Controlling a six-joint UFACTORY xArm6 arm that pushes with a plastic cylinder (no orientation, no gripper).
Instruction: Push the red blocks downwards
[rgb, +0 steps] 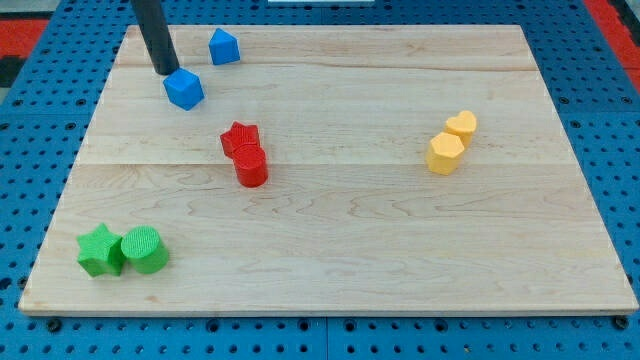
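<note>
A red star block (240, 137) and a red cylinder (251, 167) sit touching each other left of the board's middle, the star above the cylinder. My tip (166, 72) is at the view's upper left, touching the top-left side of a blue cube (184, 89). The tip is well up and left of the red blocks.
A blue triangular block (224, 46) lies near the top edge. A yellow heart (461, 125) and a yellow hexagon (446, 153) sit together at the right. A green star (100, 250) and a green cylinder (145, 249) sit at the bottom left. The wooden board (380, 250) ends on a blue pegboard.
</note>
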